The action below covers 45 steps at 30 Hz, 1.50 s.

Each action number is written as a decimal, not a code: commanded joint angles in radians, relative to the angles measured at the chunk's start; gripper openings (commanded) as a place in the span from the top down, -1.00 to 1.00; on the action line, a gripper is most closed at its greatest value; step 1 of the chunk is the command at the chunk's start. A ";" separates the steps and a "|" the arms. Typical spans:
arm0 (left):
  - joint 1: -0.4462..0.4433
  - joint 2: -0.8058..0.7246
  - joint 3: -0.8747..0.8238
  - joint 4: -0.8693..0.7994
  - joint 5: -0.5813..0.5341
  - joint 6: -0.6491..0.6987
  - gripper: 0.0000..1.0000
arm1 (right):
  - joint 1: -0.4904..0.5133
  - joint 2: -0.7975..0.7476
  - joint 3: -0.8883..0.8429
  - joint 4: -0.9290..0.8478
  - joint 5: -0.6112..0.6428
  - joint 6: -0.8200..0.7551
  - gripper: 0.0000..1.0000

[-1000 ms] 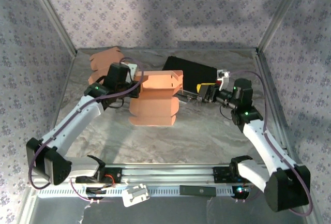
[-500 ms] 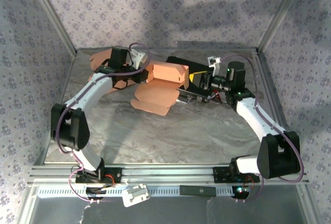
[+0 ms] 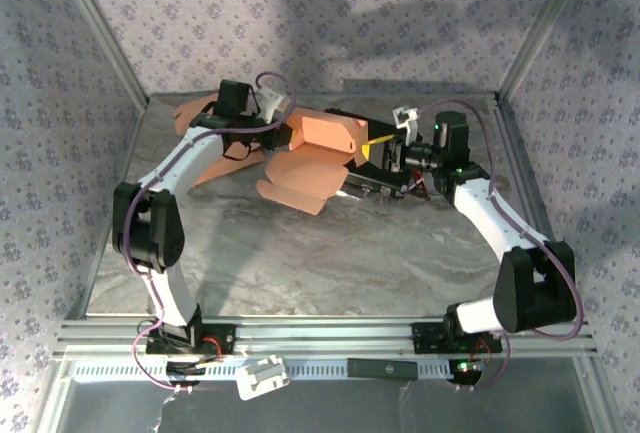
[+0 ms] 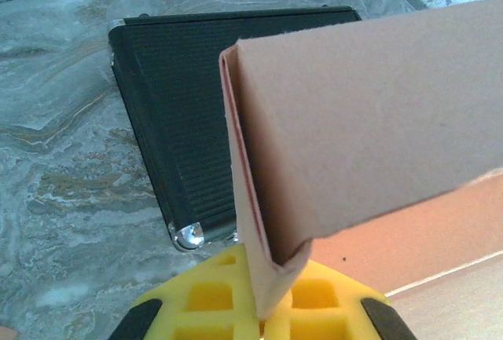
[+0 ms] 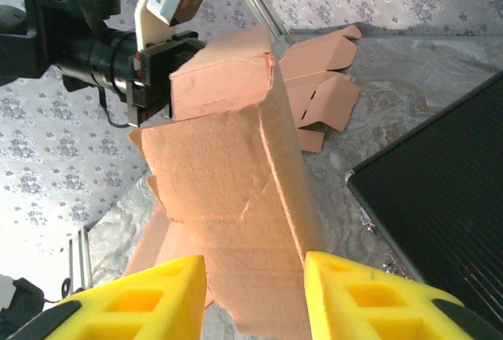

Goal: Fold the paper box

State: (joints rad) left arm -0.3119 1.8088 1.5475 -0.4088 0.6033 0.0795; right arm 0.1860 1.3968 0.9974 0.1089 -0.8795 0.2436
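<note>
The orange paper box (image 3: pixel 325 148) hangs partly folded above the back of the table, its loose flaps (image 3: pixel 295 185) drooping toward the marble. My left gripper (image 3: pixel 283 131) holds it from the left. In the left wrist view the yellow fingers (image 4: pixel 196 308) are pinched on a folded corner of the box (image 4: pixel 369 120), with the gripper (image 4: pixel 271 301) shut on it. My right gripper (image 3: pixel 375 148) faces the box from the right. Its yellow fingers (image 5: pixel 141 305) stand apart, the gripper (image 5: pixel 255 301) open, with a wide panel of the box (image 5: pixel 236 199) just beyond them.
A black case (image 4: pixel 189 112) lies on the table under and behind the box, also in the right wrist view as the case (image 5: pixel 440 191). Flat orange box blanks (image 3: pixel 195 118) lie at the back left. Metal frame posts and patterned walls bound the table.
Both arms have swung toward the back of the table, carrying the box back. The right jaws have widened slightly.
</note>
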 commanded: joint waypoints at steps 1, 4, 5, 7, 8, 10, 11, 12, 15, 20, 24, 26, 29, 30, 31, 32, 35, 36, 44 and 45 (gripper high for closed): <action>0.003 0.009 0.045 -0.032 0.059 0.044 1.00 | 0.001 0.013 0.044 -0.061 -0.006 -0.068 0.16; 0.003 0.015 0.051 -0.058 0.052 0.062 1.00 | -0.004 0.025 0.065 -0.085 0.002 -0.083 0.08; 0.002 0.017 0.052 -0.065 0.052 0.067 1.00 | -0.001 0.035 0.078 -0.097 -0.005 -0.089 0.08; 0.002 0.022 0.051 -0.062 0.055 0.067 1.00 | 0.014 0.054 0.103 -0.122 -0.009 -0.108 0.08; 0.002 0.026 0.055 -0.063 0.055 0.066 1.00 | 0.024 0.064 0.117 -0.144 -0.008 -0.125 0.08; 0.002 0.035 0.062 -0.069 0.053 0.065 1.00 | 0.031 0.074 0.130 -0.170 -0.011 -0.143 0.08; 0.002 0.037 0.063 -0.069 0.049 0.063 1.00 | 0.029 0.072 0.128 -0.167 -0.015 -0.140 0.08; 0.003 0.037 0.064 -0.070 0.047 0.064 1.00 | 0.024 0.066 0.121 -0.161 -0.018 -0.136 0.07; 0.002 0.040 0.065 -0.074 0.043 0.067 1.00 | 0.002 0.020 0.084 -0.137 -0.022 -0.124 0.05; 0.002 0.046 0.070 -0.081 0.036 0.071 1.00 | -0.056 -0.033 0.028 -0.082 -0.055 -0.085 0.01; 0.002 0.047 0.072 -0.079 0.047 0.069 1.00 | -0.061 0.007 0.043 -0.082 -0.070 -0.089 0.02; 0.002 0.050 0.076 -0.082 0.050 0.068 1.00 | -0.060 0.033 0.052 -0.062 -0.085 -0.078 0.06; 0.002 0.053 0.076 -0.081 0.051 0.064 1.00 | -0.052 0.070 0.078 -0.051 -0.118 -0.067 0.07; 0.002 0.057 0.078 -0.081 0.050 0.062 1.00 | -0.043 0.077 0.091 -0.065 -0.122 -0.077 0.07; 0.002 0.059 0.080 -0.082 0.050 0.062 1.00 | -0.033 0.080 0.102 -0.084 -0.119 -0.091 0.08; 0.003 0.061 0.082 -0.083 0.050 0.061 1.00 | -0.024 0.082 0.108 -0.092 -0.117 -0.097 0.08; 0.000 0.063 0.083 -0.085 0.048 0.059 1.00 | -0.007 0.084 0.121 -0.100 -0.109 -0.104 0.08; -0.001 0.061 0.083 -0.085 0.046 0.060 1.00 | -0.004 0.084 0.123 -0.101 -0.103 -0.105 0.08; -0.025 0.038 0.082 -0.090 -0.032 0.028 1.00 | 0.071 0.104 0.185 -0.214 0.003 -0.185 0.09; -0.029 0.032 0.081 -0.090 -0.039 0.020 1.00 | 0.081 0.104 0.186 -0.221 0.022 -0.189 0.09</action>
State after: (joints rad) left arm -0.3218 1.8664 1.5887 -0.4793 0.5846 0.1139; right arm 0.2382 1.4925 1.1465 -0.0498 -0.9043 0.1051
